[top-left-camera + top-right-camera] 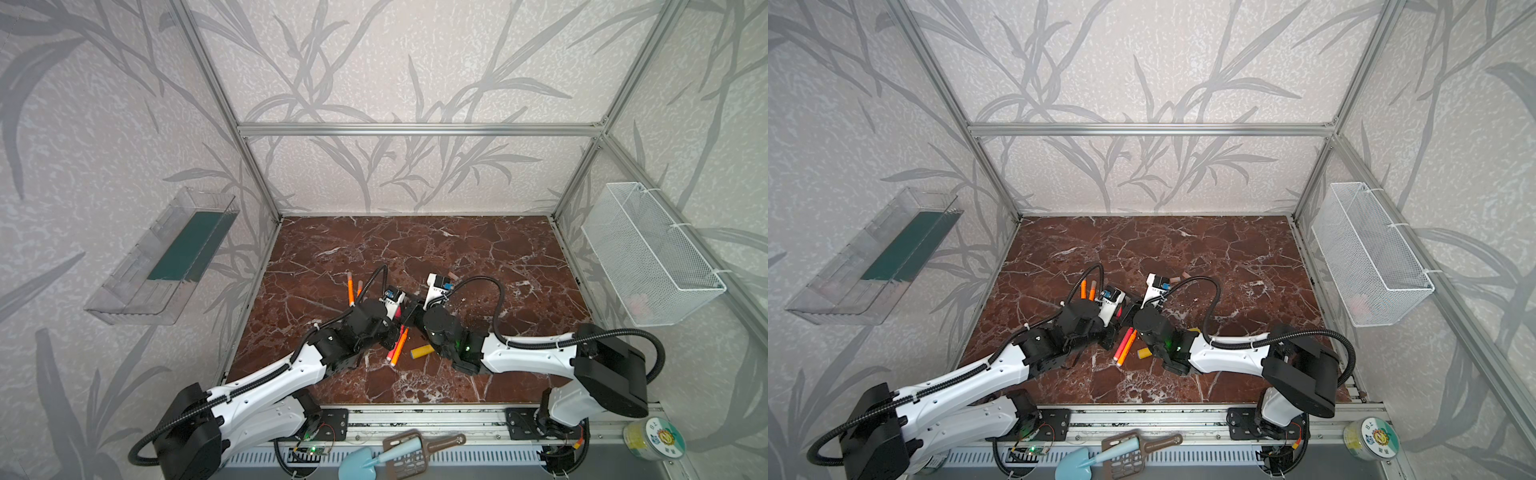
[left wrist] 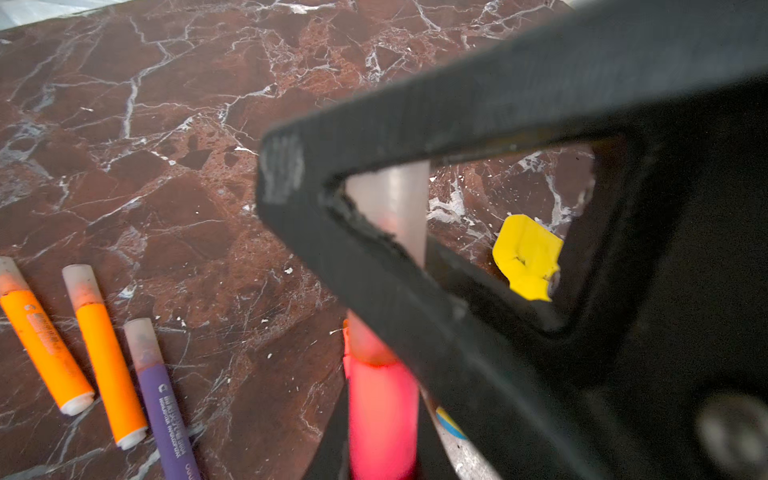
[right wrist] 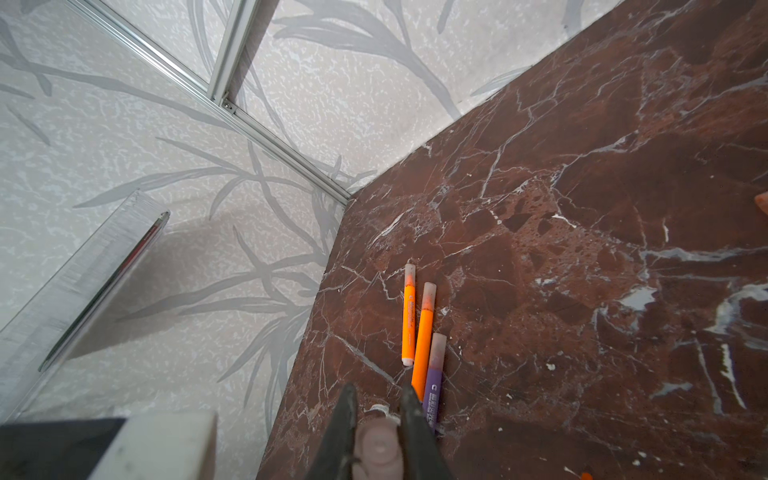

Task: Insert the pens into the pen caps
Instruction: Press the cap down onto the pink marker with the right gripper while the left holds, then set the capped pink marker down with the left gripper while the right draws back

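Left wrist view: left claw (image 2: 380, 449) clenched on pink pen (image 2: 382, 415), right claw (image 3: 378, 399) grasping its cap (image 2: 390, 195) (looks nearly seated); three capped pens (image 2: 106, 353) near that pink pen, two other pens (image 1: 397, 347) wait.

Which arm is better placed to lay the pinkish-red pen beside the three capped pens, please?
Probably left: the left tool is shut on the pinkish-red pen, and the three capped pens lie on its side. The right tool only pinches the cap.

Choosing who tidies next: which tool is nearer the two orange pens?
Left, narrowly. In both top views the left tool, shut on a pink pen, sits just right of the orange pens; the right tool, shut on a cap, meets it from farther right.
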Tool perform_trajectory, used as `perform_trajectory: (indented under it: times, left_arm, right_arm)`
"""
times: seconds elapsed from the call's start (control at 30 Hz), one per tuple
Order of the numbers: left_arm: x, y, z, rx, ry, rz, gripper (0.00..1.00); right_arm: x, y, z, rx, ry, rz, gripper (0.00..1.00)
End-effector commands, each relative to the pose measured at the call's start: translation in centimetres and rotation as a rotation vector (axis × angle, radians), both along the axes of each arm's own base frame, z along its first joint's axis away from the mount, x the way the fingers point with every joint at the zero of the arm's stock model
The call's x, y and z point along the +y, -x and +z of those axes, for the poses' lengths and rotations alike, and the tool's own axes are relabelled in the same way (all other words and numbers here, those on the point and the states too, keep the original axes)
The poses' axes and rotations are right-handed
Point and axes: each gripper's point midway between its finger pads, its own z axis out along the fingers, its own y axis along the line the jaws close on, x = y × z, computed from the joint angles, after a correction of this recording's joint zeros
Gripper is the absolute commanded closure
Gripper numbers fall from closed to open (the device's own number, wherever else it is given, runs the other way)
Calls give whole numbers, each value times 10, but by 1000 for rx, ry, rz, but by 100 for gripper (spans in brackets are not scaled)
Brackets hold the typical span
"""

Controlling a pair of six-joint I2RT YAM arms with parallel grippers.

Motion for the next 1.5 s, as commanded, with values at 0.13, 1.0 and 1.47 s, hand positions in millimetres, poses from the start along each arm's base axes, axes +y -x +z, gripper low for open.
perform_trajectory:
  times: [0.13,1.0,1.47]
  left_arm:
    - [4,-53,121,-179,428,79,100]
    - [28,-70,79,-148,313,239,100]
    - [55,-44,-63,173,100,375,100]
  right_arm:
    - [31,85,-23,-111,16,378,100]
    - [5,88,-31,96,134,203,77]
    - [-133,43,-1,14,199,-117,32]
